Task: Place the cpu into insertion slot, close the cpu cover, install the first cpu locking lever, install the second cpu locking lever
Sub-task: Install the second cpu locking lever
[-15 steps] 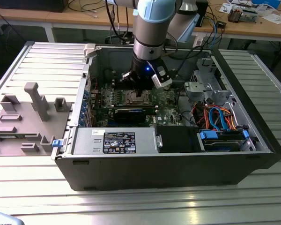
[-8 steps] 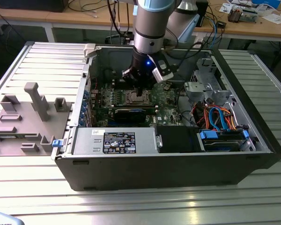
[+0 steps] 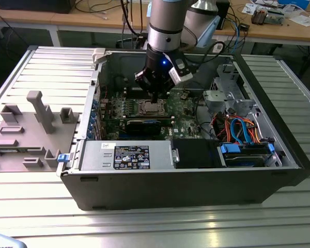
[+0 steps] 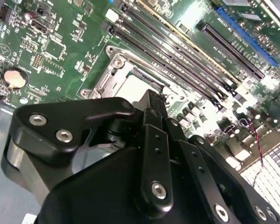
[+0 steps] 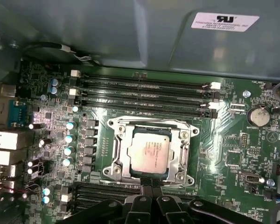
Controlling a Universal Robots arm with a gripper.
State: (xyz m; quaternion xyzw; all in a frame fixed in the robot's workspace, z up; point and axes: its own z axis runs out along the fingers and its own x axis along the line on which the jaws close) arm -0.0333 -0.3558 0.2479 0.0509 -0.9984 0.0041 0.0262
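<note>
The cpu [image 5: 149,151] lies flat in the insertion slot [image 5: 113,125] of the green motherboard [image 5: 233,158], its silver-grey top showing through the window of the cpu cover [image 5: 122,154]. The cover lies down around the chip. My gripper [image 5: 149,183] hovers at one edge of the socket, its two black fingertips pressed together with nothing between them. In the second wrist view the gripper [image 4: 151,98] points down at the socket, beside the cpu [image 4: 127,86]. In the exterior view the gripper [image 3: 154,98] hangs just over the cpu [image 3: 151,107] inside the open computer case.
Long black memory slots [image 5: 144,93] run beside the socket. A coin battery [image 5: 257,115] sits on the board. The case holds a power supply [image 3: 129,155] and a drive cage with coloured cables [image 3: 243,134]. A grey fixture block [image 3: 26,129] stands at the exterior view's left.
</note>
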